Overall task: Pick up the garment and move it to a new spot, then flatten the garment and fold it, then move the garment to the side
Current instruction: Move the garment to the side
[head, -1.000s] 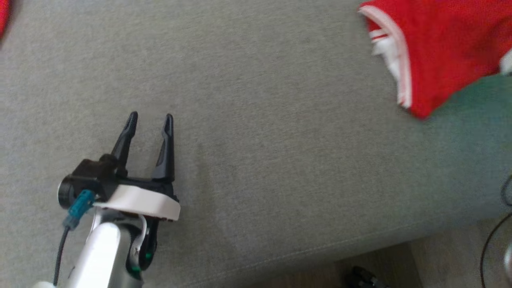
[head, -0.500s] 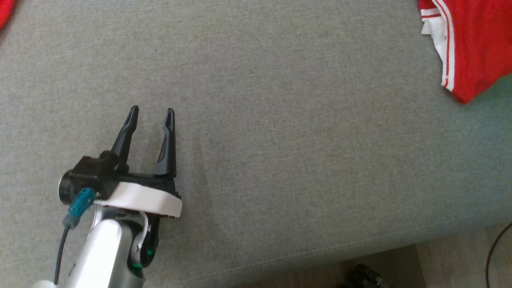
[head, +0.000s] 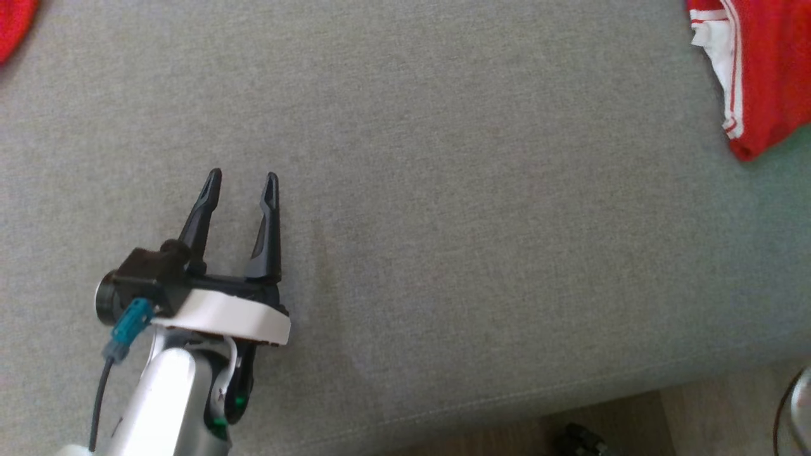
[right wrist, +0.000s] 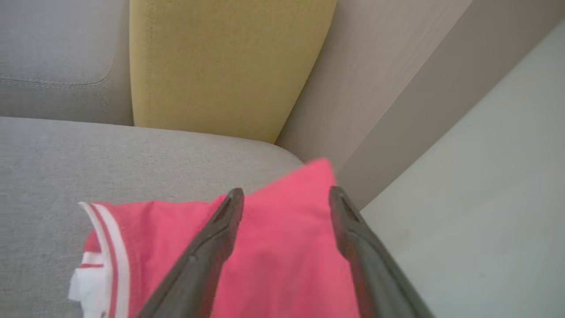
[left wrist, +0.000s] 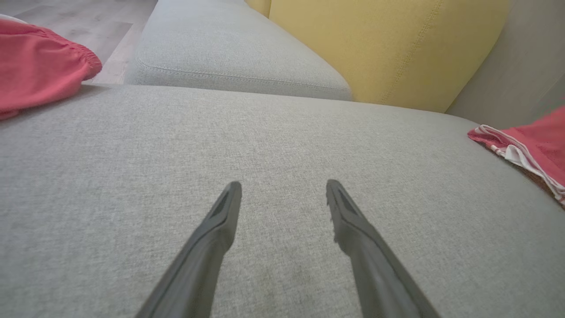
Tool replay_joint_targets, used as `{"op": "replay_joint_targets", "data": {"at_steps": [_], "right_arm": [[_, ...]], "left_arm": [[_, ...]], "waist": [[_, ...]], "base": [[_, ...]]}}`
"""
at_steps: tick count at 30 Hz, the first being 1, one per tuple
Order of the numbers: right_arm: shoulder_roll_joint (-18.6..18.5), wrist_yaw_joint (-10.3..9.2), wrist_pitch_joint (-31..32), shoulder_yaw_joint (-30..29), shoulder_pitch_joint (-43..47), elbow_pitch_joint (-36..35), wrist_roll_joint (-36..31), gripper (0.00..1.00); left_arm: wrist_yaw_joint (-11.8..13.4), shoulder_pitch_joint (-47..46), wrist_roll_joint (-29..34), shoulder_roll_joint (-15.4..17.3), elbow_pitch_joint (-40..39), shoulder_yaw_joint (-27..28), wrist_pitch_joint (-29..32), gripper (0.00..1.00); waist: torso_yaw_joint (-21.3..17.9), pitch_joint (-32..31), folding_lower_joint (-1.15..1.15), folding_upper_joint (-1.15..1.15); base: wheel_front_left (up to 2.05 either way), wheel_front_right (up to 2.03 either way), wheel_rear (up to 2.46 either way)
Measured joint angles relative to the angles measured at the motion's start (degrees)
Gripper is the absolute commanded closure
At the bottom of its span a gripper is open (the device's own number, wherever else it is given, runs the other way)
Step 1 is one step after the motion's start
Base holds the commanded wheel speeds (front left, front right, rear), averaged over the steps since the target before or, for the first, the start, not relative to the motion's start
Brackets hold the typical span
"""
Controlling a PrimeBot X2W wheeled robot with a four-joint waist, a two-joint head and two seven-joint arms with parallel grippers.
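Head view. The left end effector lies at lower left over the grey sofa seat, its two dark fingers spread apart with nothing between them. The garment, red with white trim and thin red stripes, rests on the seat at the upper right corner and is cut off by the frame edge. It is well apart from the left end effector. A second red cloth shows at the upper left corner. A strip of floor runs along the lower right, below the seat's front seam.

Left wrist view. The open fingers point across bare grey fabric. The garment sits at the right edge, the second red cloth at upper left, and a yellow back cushion at the top.

Right wrist view. The right end effector is over the garment with its fingers standing apart. The red cloth shows between and below them, and no grip on it is visible. The striped white hem lies at lower left.
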Motion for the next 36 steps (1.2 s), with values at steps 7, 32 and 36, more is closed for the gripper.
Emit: {"op": "replay_joint_targets", "data": {"at_steps": [7, 32, 36], "right_arm": [[1.91, 0.00, -4.63, 1.30, 0.99, 0.62, 0.00, 0.00], [11.07, 0.00, -14.04, 20.76, 21.71, -7.94, 19.71, 0.00], [11.16, 0.00, -14.01, 22.13, 29.35, -13.29, 24.91, 0.00]], "left_arm": [[0.01, 0.01, -0.54, 0.00, 0.37, -0.26, -0.04, 0.00], [1.51, 5.41, -4.00, -3.33, 8.66, 3.55, -2.58, 0.00], [1.48, 6.69, -3.82, -3.71, 8.84, 3.89, -2.58, 0.00]], "waist": [[0.21, -1.07, 0.00, 0.00], [5.33, -18.31, 0.00, 0.00], [7.12, -20.78, 0.00, 0.00]], "base": [[0.00, 0.00, 0.00], [0.00, 0.00, 0.00], [0.00, 0.00, 0.00]]}}
